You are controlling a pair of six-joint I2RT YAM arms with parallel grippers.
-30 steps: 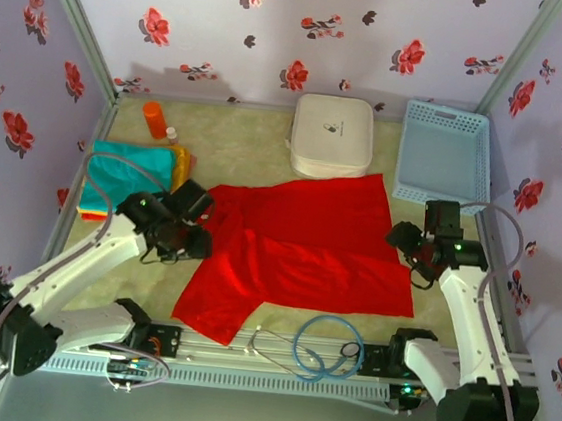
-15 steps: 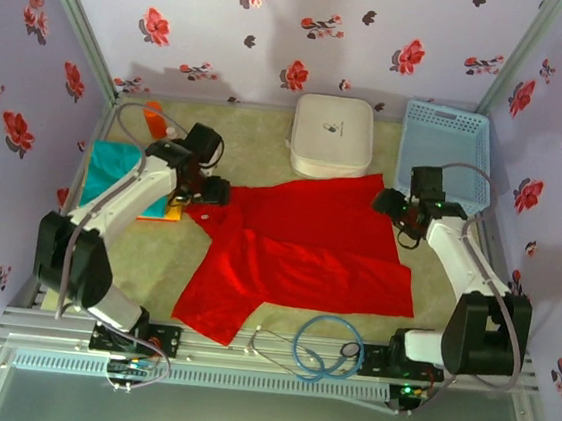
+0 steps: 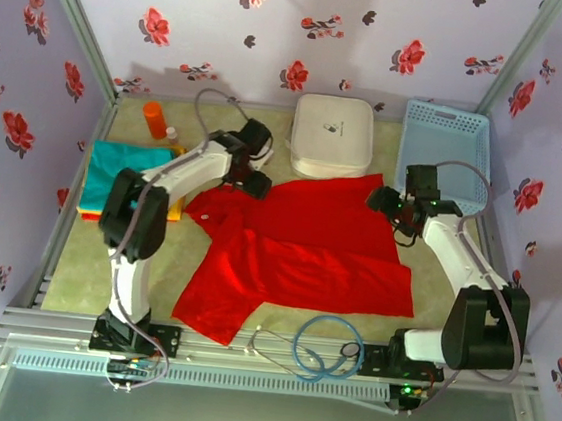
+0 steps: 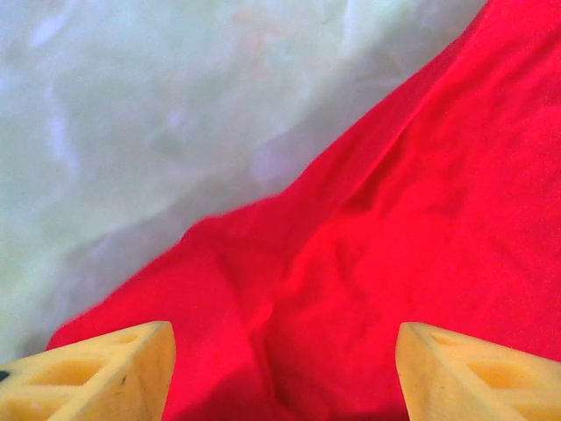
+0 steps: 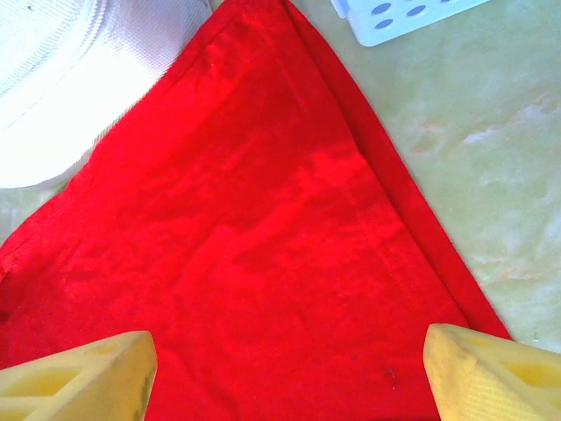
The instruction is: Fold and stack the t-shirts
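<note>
Lilac walls printed with red flowers enclose a pale green, marbled tabletop (image 3: 177, 260). The left gripper (image 4: 282, 355) hovers with its yellow fingers spread wide, pinching nothing, above the far left edge of the red t-shirt (image 3: 307, 248). The right gripper (image 5: 289, 355) hangs over the shirt's far right corner, likewise spread and empty. It is just beside a light blue lattice basket (image 3: 446, 152) and a white rounded case (image 3: 332, 135).

The red shirt lies flat and unfolded mid-table. It is thin, soft cloth with shallow creases and a stitched hem. At the table's left side a teal t-shirt (image 3: 125, 166) tops a folded pile, with orange and yellow showing beneath. By the look of it, several shirts are folded and stacked, and the red one has yet to be folded and added.
</note>
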